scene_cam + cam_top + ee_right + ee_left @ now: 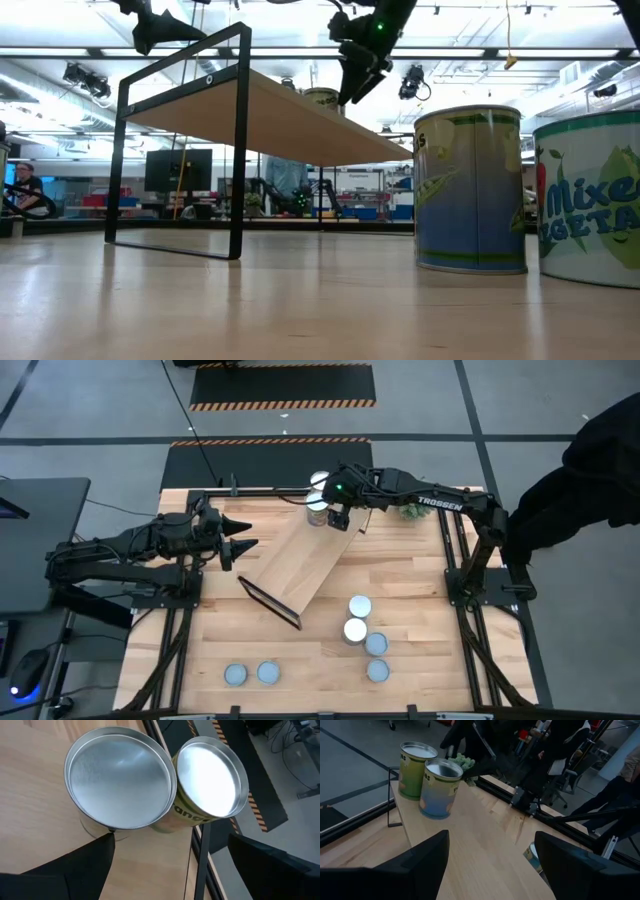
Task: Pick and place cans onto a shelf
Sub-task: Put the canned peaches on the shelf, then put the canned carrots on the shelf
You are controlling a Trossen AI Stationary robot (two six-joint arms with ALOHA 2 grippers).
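Note:
The shelf (300, 565) is a long light-wood board on black frame legs, lying slantwise across the table's middle. Two cans (317, 505) (320, 482) stand upright side by side on its far end; they also show in the right wrist view (120, 777) (210, 780) and the left wrist view (439, 787) (415, 762). My right gripper (170, 870) hovers open just above these two cans (352, 85), touching neither as far as shows. My left gripper (245, 536) is open and empty, left of the shelf, pointing at it (492, 865). Several more cans stand on the tabletop.
Several cans (359, 606) (376, 644) stand near the table's right front, two more (235, 675) (268, 673) at the left front. A small green clump (410, 510) lies at the far right. A person in dark clothes (600, 470) stands beyond the table's right edge.

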